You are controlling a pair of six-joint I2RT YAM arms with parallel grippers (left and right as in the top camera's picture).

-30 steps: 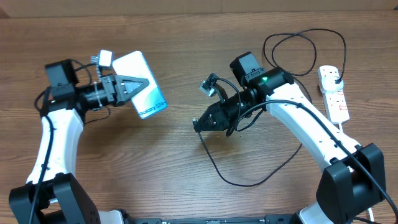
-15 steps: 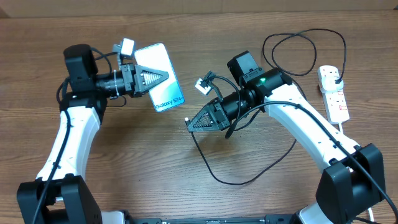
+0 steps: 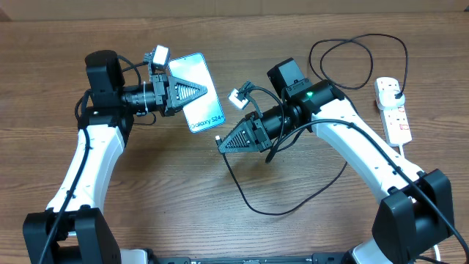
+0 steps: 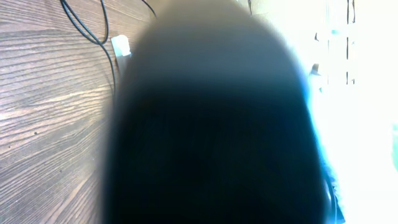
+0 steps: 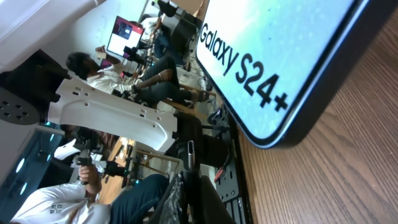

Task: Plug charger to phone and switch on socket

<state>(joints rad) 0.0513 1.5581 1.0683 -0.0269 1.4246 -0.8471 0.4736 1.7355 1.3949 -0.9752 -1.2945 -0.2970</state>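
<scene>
Moved since earlier: the phone (image 3: 196, 95) has travelled right, toward the middle of the table (image 3: 146, 213), and now sits closer to the right tool (image 3: 220, 144).
Phone: held off the table, lit screen up. Its long axis runs from the far side toward the near side, leaning slightly right. The short end with the dark text is the near one.
Charger (image 3: 249, 198): its tiny tip pokes out of the right tool, just beyond the phone's near short end, close but apart.
Key relation: the tip lies to the near right of that short end. The right tool points leftward across the end, so by my judgement the tip is not yet lined up with the phone's long axis.
Left tool (image 3: 201, 91): clenched on the phone.
Right tool: clenched on the charger near its tip.
Socket (image 3: 393, 110): far right of the table, well apart, nearer the right arm.
Hard to see: the left wrist view is filled by a dark blur. The phone's port shows in no view. The right wrist view shows only the phone's text end (image 5: 292, 56). The switch position is too small to tell.
</scene>
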